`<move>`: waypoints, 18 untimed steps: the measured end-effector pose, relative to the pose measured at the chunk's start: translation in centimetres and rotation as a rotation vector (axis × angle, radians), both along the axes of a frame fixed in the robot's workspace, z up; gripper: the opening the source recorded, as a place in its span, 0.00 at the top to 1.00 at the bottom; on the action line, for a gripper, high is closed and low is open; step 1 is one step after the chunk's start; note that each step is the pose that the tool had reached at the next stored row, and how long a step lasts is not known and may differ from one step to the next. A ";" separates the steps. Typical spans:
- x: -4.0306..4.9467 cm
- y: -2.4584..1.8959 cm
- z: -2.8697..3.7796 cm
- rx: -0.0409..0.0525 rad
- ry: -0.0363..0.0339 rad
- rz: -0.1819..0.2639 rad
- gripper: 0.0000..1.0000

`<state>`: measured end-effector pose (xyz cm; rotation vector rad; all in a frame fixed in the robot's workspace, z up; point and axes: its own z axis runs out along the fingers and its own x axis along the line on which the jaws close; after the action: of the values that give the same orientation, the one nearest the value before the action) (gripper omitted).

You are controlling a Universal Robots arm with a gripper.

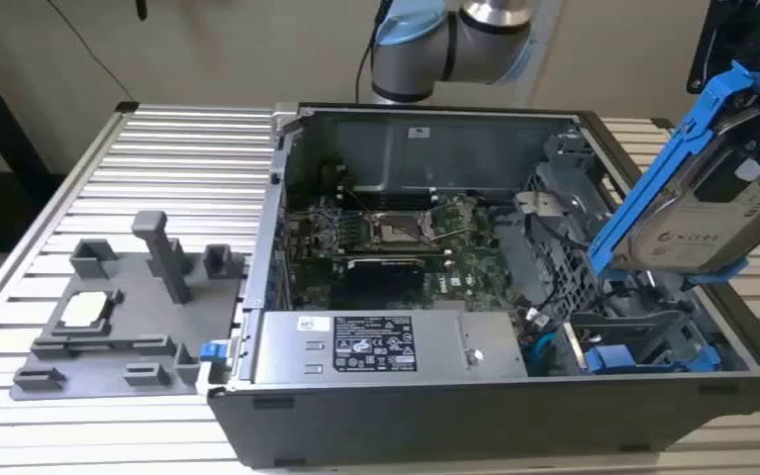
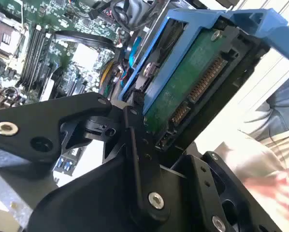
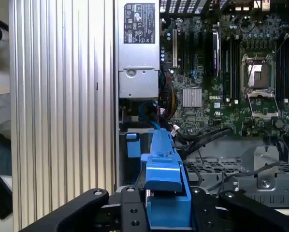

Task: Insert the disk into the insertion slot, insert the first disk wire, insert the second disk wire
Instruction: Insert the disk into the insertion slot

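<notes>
We see the gripper (image 3: 165, 210) clamped on the disk (image 1: 711, 213), with its black fingers against both sides of the blue carrier. The disk hangs tilted in the air at the exterior view's right, above the grey drive cage (image 1: 637, 332) of the open computer case (image 1: 394, 435), and it is not yet inside.

exterior view: high, overlooking case (image 1: 394, 421) | both wrist views: close on disk, motherboard (image 3: 217, 87) (image 2: 62, 19) off in an upper corner

The disk (image 1: 716, 213) pairs silvery metal with blue plastic.
</notes>
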<state>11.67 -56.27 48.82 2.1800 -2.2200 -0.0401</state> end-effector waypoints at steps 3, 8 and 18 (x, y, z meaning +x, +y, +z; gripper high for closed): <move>0.00 0.00 0.00 0.0000 0.0000 0.000 0.67; 0.00 0.00 0.00 0.0000 0.0000 0.000 0.67; 0.04 -0.15 -0.74 -0.0001 -0.0045 0.001 0.67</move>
<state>11.71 -56.42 48.08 2.1831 -2.2215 -0.0351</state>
